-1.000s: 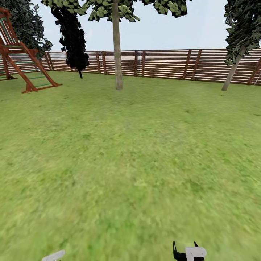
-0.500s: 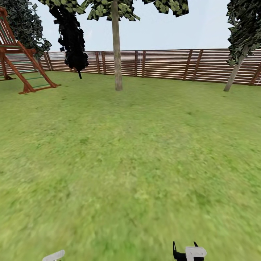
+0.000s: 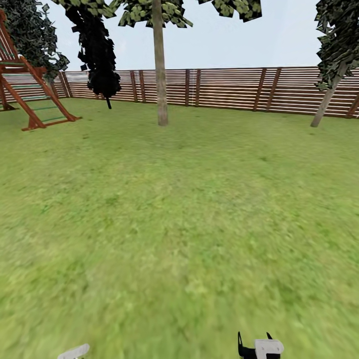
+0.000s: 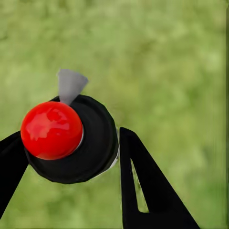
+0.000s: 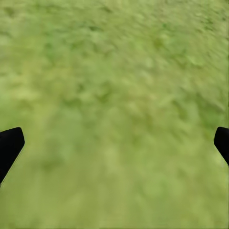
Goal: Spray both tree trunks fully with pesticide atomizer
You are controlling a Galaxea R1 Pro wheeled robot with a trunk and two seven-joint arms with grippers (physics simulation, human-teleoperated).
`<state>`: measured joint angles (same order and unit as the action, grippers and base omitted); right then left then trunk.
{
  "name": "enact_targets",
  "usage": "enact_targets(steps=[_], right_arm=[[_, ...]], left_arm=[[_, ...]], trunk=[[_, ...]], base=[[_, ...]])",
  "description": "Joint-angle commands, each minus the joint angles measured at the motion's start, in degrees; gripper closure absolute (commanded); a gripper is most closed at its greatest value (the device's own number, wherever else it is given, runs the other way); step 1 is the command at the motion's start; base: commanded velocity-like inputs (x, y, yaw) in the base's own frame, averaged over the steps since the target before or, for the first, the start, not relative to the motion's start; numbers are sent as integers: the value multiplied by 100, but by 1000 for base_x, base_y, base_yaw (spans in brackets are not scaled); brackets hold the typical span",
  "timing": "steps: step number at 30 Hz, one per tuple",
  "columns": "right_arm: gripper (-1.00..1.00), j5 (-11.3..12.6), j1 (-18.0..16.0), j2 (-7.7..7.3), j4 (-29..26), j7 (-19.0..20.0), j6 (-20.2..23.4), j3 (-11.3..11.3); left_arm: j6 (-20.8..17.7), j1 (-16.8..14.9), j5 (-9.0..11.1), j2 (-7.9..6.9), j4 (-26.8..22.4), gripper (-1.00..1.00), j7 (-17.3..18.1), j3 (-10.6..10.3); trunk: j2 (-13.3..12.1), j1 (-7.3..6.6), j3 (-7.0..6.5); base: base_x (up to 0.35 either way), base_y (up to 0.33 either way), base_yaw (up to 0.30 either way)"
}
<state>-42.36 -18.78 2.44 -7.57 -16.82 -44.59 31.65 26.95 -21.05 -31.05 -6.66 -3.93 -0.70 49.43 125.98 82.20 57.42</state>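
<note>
While the pesticide atomizer sits clenched in the left gripper, nozzle forward for spraying, the right gripper hangs released; both tree trunks stand by the lawn's far fence edge.

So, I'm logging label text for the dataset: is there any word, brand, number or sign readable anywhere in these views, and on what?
No readable text in any view.
Black round atomizer head with the glossy red knob, held in the left end effector: no label.
Brown horizontal-slat wooden fence: bare slats, no sign.
Red-brown wooden play frame: no markings.
Pale mottled tree trunk: no markings.
</note>
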Motion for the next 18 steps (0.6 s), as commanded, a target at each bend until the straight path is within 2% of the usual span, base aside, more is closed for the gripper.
enact_targets(steps=[1, 18], right_arm=[[-100, -61, -3, 2, 2, -41, -6, 25], [-100, -61, -3, 2, 2, -41, -6, 25]], left_arm=[[21, -4, -59, -2, 7, 100, -2, 49], [21, -4, -59, -2, 7, 100, -1, 49]], trunk=[[2, 3, 5], [2, 3, 5]], base=[[338, 0, 0], [338, 0, 0]])
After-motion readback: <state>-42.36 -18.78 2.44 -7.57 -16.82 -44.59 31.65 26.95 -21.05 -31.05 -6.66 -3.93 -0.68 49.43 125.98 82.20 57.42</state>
